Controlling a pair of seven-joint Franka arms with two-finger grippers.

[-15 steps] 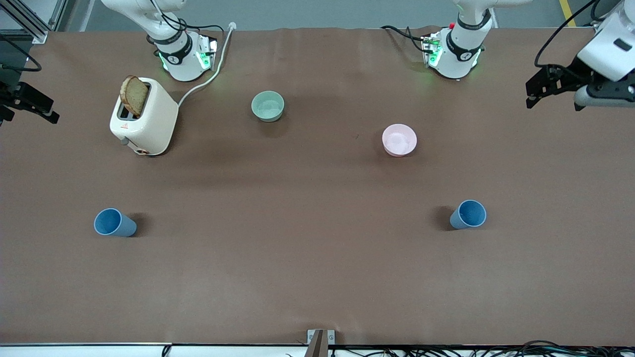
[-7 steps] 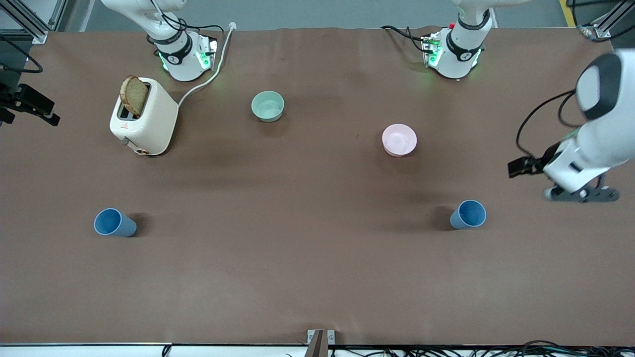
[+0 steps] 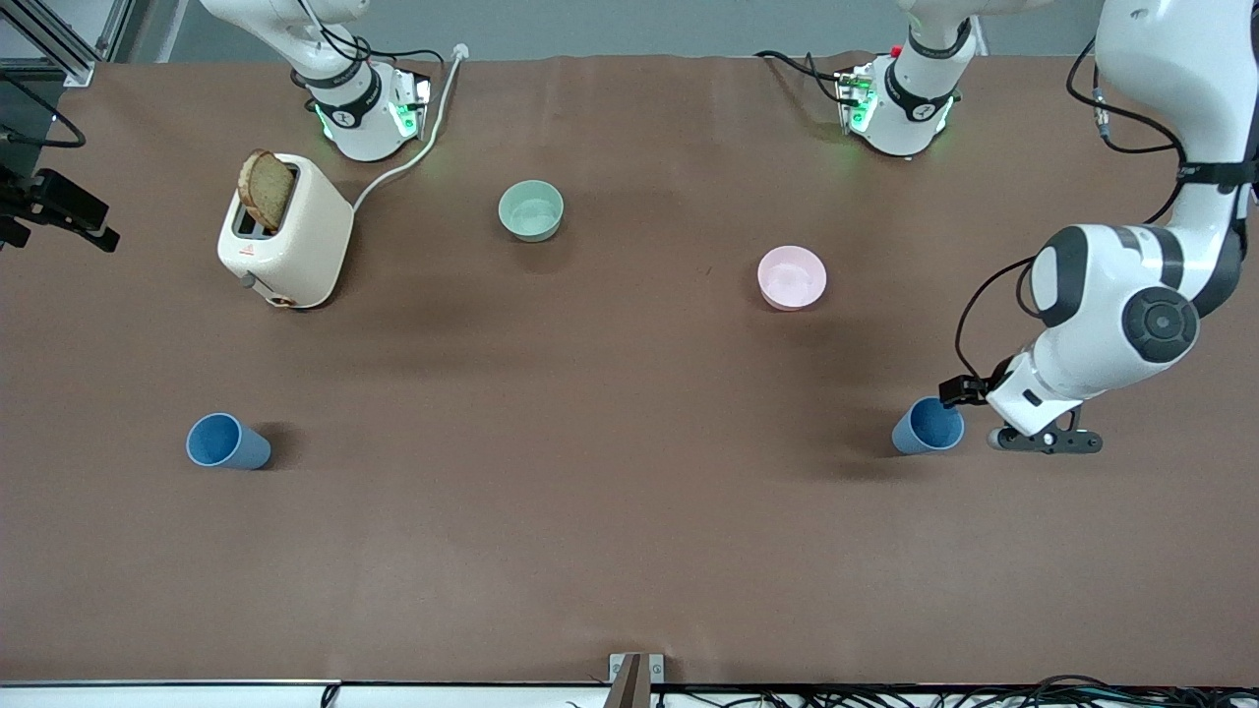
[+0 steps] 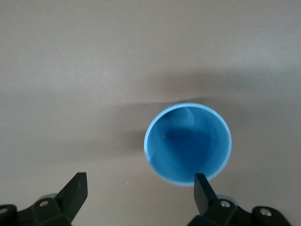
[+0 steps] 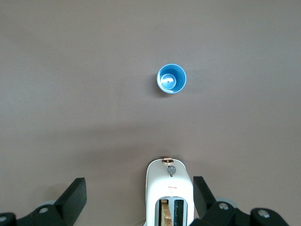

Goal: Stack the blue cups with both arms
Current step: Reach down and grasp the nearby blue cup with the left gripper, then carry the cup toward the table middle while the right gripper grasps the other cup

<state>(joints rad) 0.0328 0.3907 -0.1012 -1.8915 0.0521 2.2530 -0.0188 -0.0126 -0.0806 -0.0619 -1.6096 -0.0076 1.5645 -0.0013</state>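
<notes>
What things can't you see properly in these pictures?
- Right gripper: the front view's edge cuts it off; the right wrist view shows only its open jaws, above the toaster.
- Left gripper: the front view hides part of it behind the left arm, beside a blue cup. Whether it touches the cup cannot be told.
- Toast: its lower part is hidden in the toaster slot.
</notes>
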